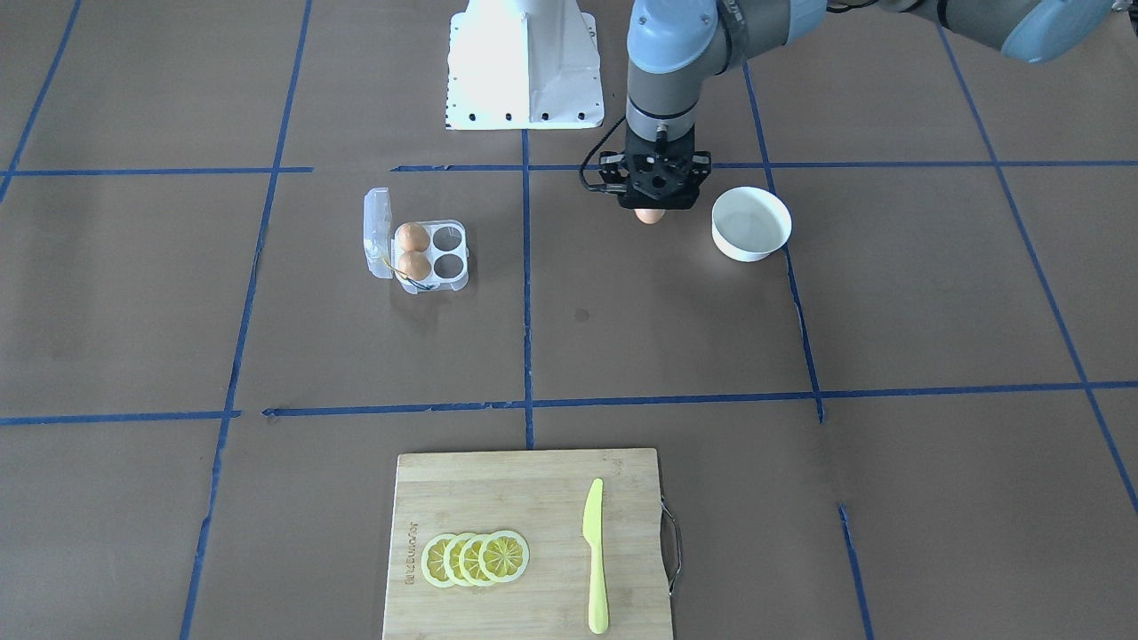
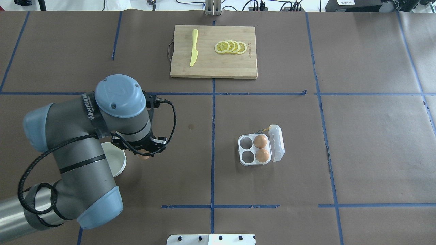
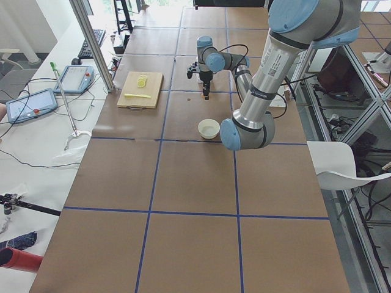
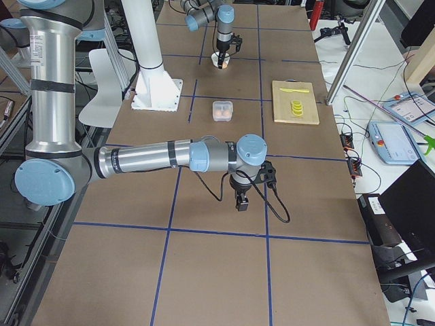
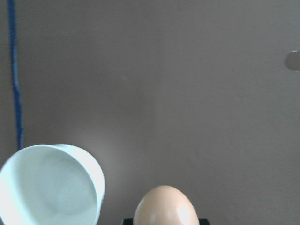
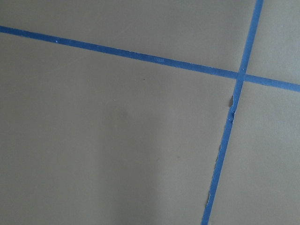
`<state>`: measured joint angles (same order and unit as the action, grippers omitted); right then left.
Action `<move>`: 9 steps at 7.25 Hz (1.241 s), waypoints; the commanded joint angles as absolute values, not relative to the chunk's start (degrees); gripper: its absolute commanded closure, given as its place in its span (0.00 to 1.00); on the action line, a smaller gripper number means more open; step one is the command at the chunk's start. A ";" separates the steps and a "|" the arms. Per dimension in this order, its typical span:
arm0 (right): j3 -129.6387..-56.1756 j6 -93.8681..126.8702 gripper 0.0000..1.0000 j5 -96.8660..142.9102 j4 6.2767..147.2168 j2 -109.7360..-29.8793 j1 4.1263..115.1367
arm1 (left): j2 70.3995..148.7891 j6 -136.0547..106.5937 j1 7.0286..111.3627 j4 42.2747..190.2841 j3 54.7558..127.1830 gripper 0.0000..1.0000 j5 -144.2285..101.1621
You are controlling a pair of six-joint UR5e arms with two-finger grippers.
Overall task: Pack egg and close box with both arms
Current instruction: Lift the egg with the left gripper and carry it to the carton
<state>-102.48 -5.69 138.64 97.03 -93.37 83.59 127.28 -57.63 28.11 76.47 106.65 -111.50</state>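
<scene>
My left gripper [image 1: 652, 208] is shut on a tan egg [image 1: 650, 216], which hangs a little above the table just beside the white bowl [image 1: 751, 224]. In the left wrist view the egg [image 5: 164, 208] fills the bottom edge, with the bowl [image 5: 51, 187] to its left. The clear box [image 1: 449, 252] lies open to the side, its lid [image 1: 377, 233] folded back. Two eggs [image 1: 412, 237] sit in the cells next to the lid, and the other two cells are empty. My right gripper [image 4: 240, 202] hovers low over bare table far from the box; I cannot tell if it is open.
A wooden cutting board [image 1: 498, 493] lies at the far edge with lemon slices [image 1: 476, 558] and a yellow knife [image 1: 594, 556] on it. The white pedestal [image 1: 524, 67] stands at the robot's side. Blue tape lines cross the brown table.
</scene>
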 commanded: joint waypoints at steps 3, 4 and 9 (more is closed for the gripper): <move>-102.39 -5.71 0.00 138.95 97.03 -93.34 83.58 | 135.33 -44.41 24.26 95.95 96.18 1.00 -110.74; -102.57 -5.71 0.00 139.22 97.03 -93.34 83.58 | 135.70 -38.38 23.39 99.98 94.85 1.00 -110.83; -102.48 -5.62 0.00 140.62 97.03 -93.34 83.58 | 139.91 -38.32 19.60 110.46 86.77 1.00 -102.92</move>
